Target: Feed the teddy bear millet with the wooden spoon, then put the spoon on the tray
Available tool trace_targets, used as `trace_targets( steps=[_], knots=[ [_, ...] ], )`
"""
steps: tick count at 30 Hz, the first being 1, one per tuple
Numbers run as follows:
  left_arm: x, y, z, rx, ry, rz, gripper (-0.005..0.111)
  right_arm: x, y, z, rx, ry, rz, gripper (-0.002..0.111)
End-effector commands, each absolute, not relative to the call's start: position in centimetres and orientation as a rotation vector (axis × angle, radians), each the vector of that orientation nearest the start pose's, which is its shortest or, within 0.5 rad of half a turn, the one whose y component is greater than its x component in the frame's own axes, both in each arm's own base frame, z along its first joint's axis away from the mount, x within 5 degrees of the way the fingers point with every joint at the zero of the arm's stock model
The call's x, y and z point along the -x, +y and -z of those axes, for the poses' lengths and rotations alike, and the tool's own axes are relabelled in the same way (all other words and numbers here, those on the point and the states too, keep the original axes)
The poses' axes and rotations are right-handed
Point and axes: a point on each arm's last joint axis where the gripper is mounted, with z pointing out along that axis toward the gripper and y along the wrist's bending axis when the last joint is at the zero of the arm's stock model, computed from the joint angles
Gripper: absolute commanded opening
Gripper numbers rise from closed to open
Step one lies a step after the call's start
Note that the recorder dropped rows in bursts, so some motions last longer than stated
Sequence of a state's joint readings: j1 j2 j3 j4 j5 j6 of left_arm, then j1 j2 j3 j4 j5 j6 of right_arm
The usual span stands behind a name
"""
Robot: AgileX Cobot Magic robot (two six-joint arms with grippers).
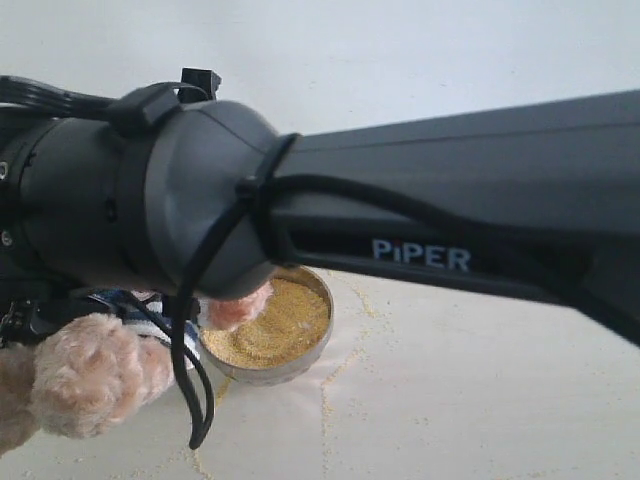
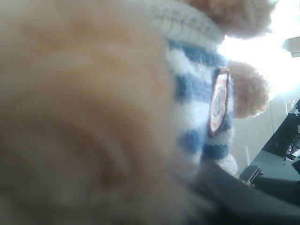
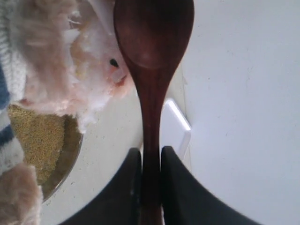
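The wooden spoon is pinched at its handle by my right gripper, which is shut on it. Its oval bowl looks empty and sits right beside the teddy bear's face. The teddy bear leans over the round metal bowl of millet. In the left wrist view, blurred fur fills most of the picture, beside the striped shirt and crest badge. My left gripper is buried in that fur; one dark finger shows against it. A corner of the white tray shows behind the spoon handle.
My right arm's grey forearm crosses the exterior view and hides the far table. Loose millet trails lie on the pale table top beside the bowl. Dark equipment stands beyond the bear.
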State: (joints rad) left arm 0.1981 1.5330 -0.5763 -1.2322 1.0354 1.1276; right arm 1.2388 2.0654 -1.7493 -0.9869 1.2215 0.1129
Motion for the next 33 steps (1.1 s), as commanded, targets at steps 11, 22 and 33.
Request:
trace_targets(
  steps=[11,22,33],
  knots=[
    [-22.8,-3.2,-18.4,-0.079,2.475,1.282,0.005,-20.2,36.5,-31.7,1.394,1.842,0.668,0.0],
    [-23.9,-1.7,-18.9,-0.029,2.423,1.195,0.005,-22.3,27.3,-37.3,1.21,2.168,0.317,0.0],
    [-24.4,-1.2,-18.5,0.032,2.432,1.101,0.005,-20.6,21.7,-31.8,1.221,2.347,0.474,0.0]
  ],
)
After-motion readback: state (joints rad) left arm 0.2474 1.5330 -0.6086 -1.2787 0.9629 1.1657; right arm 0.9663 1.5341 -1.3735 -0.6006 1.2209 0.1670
